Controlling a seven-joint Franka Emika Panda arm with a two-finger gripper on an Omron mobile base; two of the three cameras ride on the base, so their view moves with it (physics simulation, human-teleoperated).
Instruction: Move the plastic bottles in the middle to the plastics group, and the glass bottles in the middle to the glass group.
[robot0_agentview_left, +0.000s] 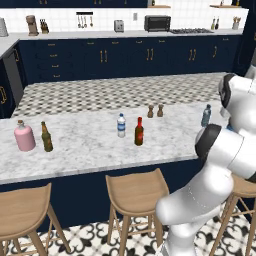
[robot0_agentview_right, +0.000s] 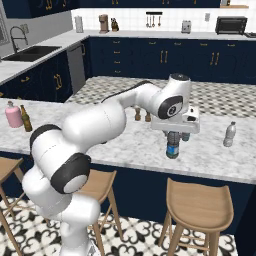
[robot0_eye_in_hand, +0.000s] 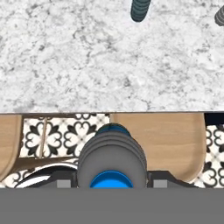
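A white marble-topped kitchen island counter (robot0_agentview_left: 90, 145) runs across the scene, with wooden bar stools (robot0_agentview_left: 136, 195) tucked along its near edge.

In the right base view, the white arm reaches out over the counter's near side. Its gripper (robot0_agentview_right: 173, 142) points down and is closed around the upper part of a dark blue-tinted plastic water bottle with a blue cap (robot0_agentview_right: 172, 148). The bottle hangs upright; from this angle it is hard to say whether its base touches the counter or sits just above it. In the hand view, the bottle's blue cap sits at the bottom centre, between the finger tips.

Near the middle of the counter, in the left base view, stand a clear plastic water bottle with a white-blue label and blue cap (robot0_agentview_left: 121, 125) and, just beside it, a dark red-brown glass bottle with a slim neck and red label (robot0_agentview_left: 139, 132), both upright.

At the counter's left end stand a squat pink flask with a stopper (robot0_agentview_left: 24, 136) and a slim olive-green glass bottle (robot0_agentview_left: 46, 137), close together.

Toward the right end stand a small teal-blue plastic bottle (robot0_agentview_left: 206, 115) and, in the right base view, a clear greyish plastic bottle with a pale cap (robot0_agentview_right: 229, 134).

Two small brown shakers (robot0_agentview_left: 155, 111) stand at the far edge.
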